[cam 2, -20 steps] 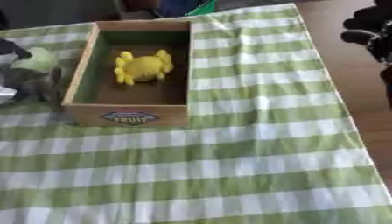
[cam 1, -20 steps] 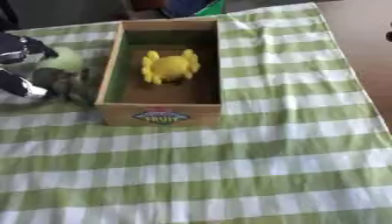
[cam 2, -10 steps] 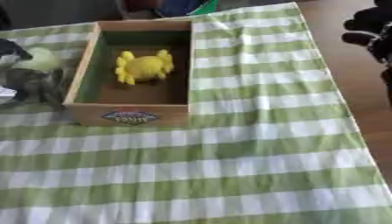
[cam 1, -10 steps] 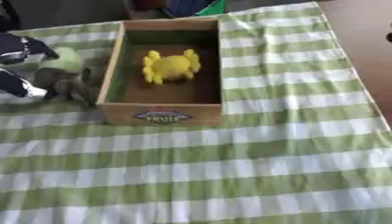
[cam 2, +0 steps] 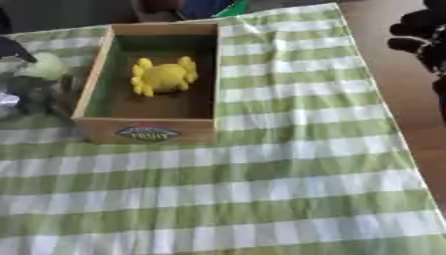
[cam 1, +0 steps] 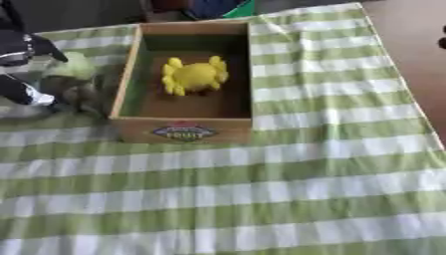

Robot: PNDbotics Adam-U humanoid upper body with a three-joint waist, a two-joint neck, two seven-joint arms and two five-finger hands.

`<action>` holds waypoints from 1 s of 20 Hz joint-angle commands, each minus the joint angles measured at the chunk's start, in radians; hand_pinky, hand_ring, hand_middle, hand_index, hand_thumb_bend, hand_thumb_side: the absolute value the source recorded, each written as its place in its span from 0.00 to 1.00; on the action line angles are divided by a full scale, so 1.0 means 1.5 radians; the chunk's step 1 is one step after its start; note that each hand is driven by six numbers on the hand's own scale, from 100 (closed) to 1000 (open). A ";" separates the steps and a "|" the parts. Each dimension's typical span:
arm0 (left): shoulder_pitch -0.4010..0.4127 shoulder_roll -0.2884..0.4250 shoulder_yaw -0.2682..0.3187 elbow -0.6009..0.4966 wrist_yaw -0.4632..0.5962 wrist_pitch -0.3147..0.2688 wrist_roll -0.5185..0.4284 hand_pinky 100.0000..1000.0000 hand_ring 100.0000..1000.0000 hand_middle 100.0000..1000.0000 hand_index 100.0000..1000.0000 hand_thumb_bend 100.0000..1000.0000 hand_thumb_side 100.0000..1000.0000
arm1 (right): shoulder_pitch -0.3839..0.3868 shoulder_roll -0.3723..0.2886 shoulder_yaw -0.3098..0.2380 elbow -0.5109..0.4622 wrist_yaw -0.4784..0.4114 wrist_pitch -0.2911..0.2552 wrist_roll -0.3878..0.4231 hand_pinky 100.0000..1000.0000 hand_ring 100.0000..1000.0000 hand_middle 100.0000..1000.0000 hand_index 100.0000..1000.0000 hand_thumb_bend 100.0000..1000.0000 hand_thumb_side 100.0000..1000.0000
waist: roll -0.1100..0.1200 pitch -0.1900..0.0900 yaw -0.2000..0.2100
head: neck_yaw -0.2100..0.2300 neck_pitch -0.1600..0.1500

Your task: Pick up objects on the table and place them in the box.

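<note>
A pale green round object [cam 1: 76, 67] is grasped by the left hand [cam 1: 26, 69] at the table's left edge, with dark fingers [cam 1: 35, 47] curled over its top and others beneath it, just left of the cardboard box [cam 1: 184, 130]. The object is held outside the box's left wall, above the green-and-white checked tablecloth [cam 1: 261, 189]. A yellow flower-shaped toy [cam 1: 193, 75] lies inside the box, to the right of those fingers and apart from them. The right hand [cam 2: 421, 37] is seen at the upper right over the bare wooden table [cam 2: 383, 60]; its fingers are open.
</note>
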 commanded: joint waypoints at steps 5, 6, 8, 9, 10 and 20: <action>-0.004 0.024 -0.004 -0.030 0.021 -0.042 -0.050 0.63 0.78 0.61 0.81 0.38 0.58 | -0.001 -0.010 -0.006 -0.013 0.008 0.003 0.000 0.75 0.74 0.65 0.81 0.00 1.00 | -0.003 -0.013 0.003 | -0.002 0.002; -0.003 0.025 -0.006 -0.034 0.022 -0.043 -0.051 0.62 0.76 0.57 0.80 0.37 0.57 | -0.001 -0.010 -0.006 -0.013 0.008 0.003 0.000 0.75 0.74 0.65 0.81 0.00 1.00 | -0.003 -0.013 0.004 | -0.002 0.002; 0.000 0.026 -0.010 -0.042 0.024 -0.045 -0.052 0.62 0.75 0.56 0.79 0.37 0.57 | -0.001 -0.009 -0.006 -0.013 0.009 0.004 0.000 0.75 0.74 0.65 0.81 0.00 1.00 | -0.003 -0.014 0.005 | -0.002 0.003; 0.000 0.026 -0.012 -0.045 0.026 -0.047 -0.054 0.62 0.75 0.56 0.79 0.37 0.58 | 0.000 -0.009 -0.006 -0.013 0.009 0.005 0.000 0.75 0.74 0.65 0.81 0.00 1.00 | -0.003 -0.014 0.005 | -0.003 0.004; 0.001 0.027 -0.014 -0.047 0.027 -0.049 -0.056 0.62 0.75 0.56 0.79 0.38 0.58 | 0.001 -0.009 -0.006 -0.013 0.010 0.005 0.000 0.75 0.74 0.65 0.81 0.00 1.00 | -0.003 -0.015 0.005 | -0.003 0.005; 0.009 0.025 -0.031 -0.033 0.018 -0.072 -0.084 0.60 0.71 0.54 0.78 0.39 0.62 | 0.001 -0.005 -0.008 -0.013 0.010 0.008 -0.005 0.75 0.75 0.65 0.81 0.00 1.00 | -0.004 -0.017 0.002 | 0.000 0.002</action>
